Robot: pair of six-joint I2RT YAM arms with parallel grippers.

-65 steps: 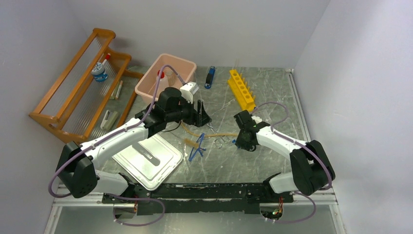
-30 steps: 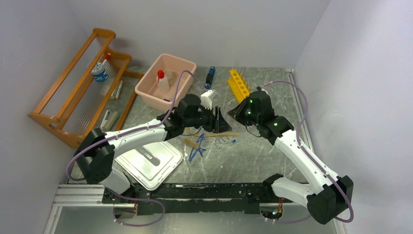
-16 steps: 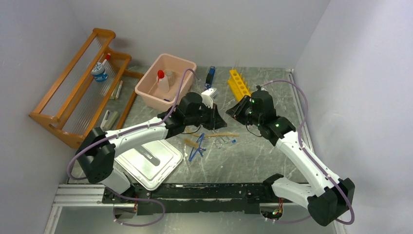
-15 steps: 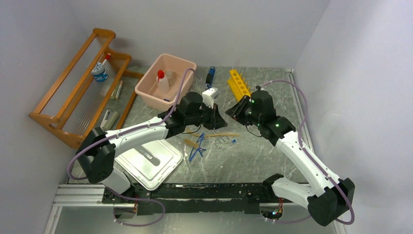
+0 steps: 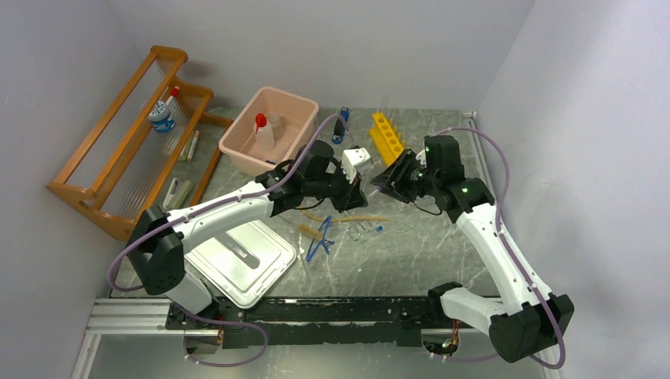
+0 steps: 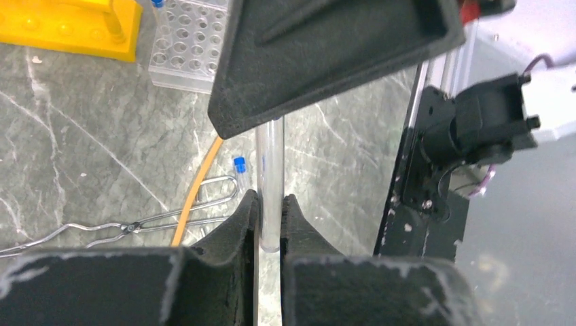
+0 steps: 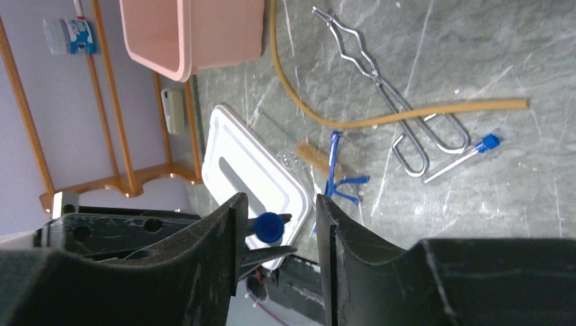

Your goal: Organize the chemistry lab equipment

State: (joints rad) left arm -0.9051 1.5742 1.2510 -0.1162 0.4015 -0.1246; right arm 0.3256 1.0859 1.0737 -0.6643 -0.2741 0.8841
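Observation:
My left gripper point(image 6: 270, 204) point(image 5: 354, 189) is shut on a clear tube point(image 6: 270, 170), pinched near its rounded bottom above the table. The tube's blue cap point(image 7: 270, 227) shows end-on between the fingers of my right gripper point(image 7: 280, 210) point(image 5: 387, 180), which is closing, the cap close to one finger. On the table below lie a tan rubber hose point(image 5: 351, 218) point(image 7: 380, 119), metal tongs point(image 7: 387, 95) point(image 6: 129, 227), blue plastic tongs point(image 5: 320, 241) and another blue-capped tube point(image 7: 462, 155). A white red-capped squeeze bottle point(image 5: 263, 133) stands in the pink tub point(image 5: 237, 147).
The grey-white lid point(image 5: 237, 260) lies at the front left. A yellow holed rack point(image 5: 391, 142) stands behind the right gripper, with a clear holed rack point(image 6: 187, 47) near it. The wooden rack point(image 5: 118, 134) at the far left carries a small jar point(image 5: 161, 118).
The left gripper has shut on the clear tube. The right gripper has risen from the table and is closing on the tube's capped end.

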